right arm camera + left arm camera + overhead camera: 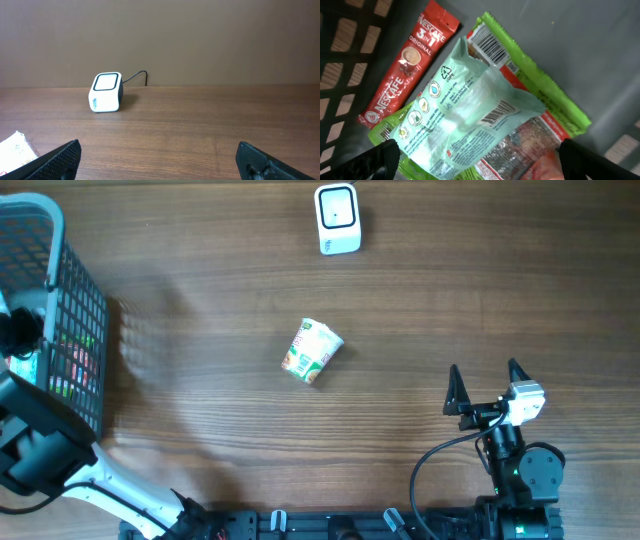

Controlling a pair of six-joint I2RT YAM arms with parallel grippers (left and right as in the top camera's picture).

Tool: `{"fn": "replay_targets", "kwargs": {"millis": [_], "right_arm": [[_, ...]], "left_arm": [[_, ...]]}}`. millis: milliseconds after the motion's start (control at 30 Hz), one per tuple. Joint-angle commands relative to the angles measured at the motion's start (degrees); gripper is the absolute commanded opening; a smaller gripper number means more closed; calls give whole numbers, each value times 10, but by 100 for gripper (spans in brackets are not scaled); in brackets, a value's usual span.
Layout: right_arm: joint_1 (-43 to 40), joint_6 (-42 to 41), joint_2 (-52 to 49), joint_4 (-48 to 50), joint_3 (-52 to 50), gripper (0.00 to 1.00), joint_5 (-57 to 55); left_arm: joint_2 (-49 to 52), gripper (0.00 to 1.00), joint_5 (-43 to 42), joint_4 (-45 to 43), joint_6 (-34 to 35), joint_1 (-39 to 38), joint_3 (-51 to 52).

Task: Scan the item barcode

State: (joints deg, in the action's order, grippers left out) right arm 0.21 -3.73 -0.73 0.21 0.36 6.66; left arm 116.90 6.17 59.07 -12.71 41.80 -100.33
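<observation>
Left end effector (487, 160), jaws spread and empty, hangs inside the basket (88, 320) just above a mint-green pouch (470, 115), which lies on a green packet (550, 87) beside a Nescafe stick (405, 65). Right end effector (484, 375) sits open and empty over the table (200, 430); a white packet lies at centre, the scanner (337, 218) at the far edge. Nothing is gripped or presented to the scanner, so the pick and the scan both appear left to do
</observation>
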Motion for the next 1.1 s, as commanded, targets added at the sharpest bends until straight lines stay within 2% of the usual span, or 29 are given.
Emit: {"fn": "replay_targets", "kwargs": {"millis": [0,67,167,467,767,800,867,900,933,967,1067], "right_arm": [[-1,6,3,3,-1,99,9],[-1,6,3,3,-1,100,9],[-1,6,3,3,-1,100,9],[-1,6,3,3,-1,100,9],[-1,6,3,3,-1,100,9],[-1,6,3,3,-1,100,9],[-1,6,3,3,-1,100,9],[-1,6,3,3,-1,100,9],[-1,6,3,3,-1,100,9],[-1,6,3,3,-1,100,9],[-1,6,3,3,-1,100,9]], "left_arm": [[6,100,-14,-7,-49,2,30],[6,100,-56,-13,-97,2,57],[6,100,-68,-14,-123,2,78],[6,100,-66,-50,-126,4,126],[6,100,-61,-146,-126,4,234],[6,96,-61,-155,-126,4,242],[6,80,-62,-165,-123,4,250],[6,79,-61,-172,-106,4,252],[6,82,-61,-181,-80,5,252],[6,86,-61,-203,-24,6,252],[6,89,-63,-237,58,9,252]]}}
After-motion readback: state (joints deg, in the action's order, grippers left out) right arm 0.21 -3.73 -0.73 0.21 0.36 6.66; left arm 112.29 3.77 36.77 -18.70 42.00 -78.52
